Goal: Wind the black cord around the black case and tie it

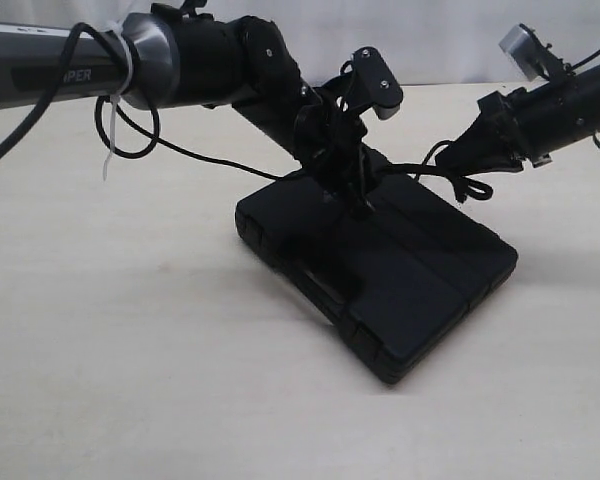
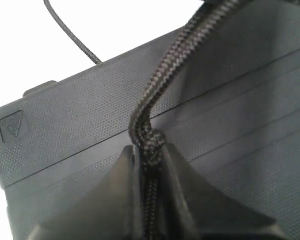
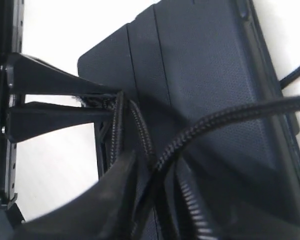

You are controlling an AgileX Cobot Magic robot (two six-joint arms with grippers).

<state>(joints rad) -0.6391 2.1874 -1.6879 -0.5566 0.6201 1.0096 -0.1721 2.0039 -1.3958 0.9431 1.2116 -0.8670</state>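
The black case (image 1: 400,270) lies flat on the table, its textured lid filling the left wrist view (image 2: 80,115). The black cord (image 1: 210,160) runs in from the left across the table to the case's far edge. My left gripper (image 1: 358,200) hangs over that far edge, shut on the black cord (image 2: 162,75), which rises taut from its fingertips (image 2: 150,152). My right gripper (image 1: 458,160) is beside the case's far right corner, partly open around the black cord (image 3: 230,117) where strands pass between its fingers (image 3: 115,200). A short loop of cord (image 1: 470,186) hangs under it.
The left arm (image 1: 210,60) reaches across the middle, with its own cable and white zip tie (image 1: 115,110) hanging at the left. The left gripper's fingers (image 3: 65,100) show close to the right gripper. Bare pale table (image 1: 130,350) lies in front of the case and to its left.
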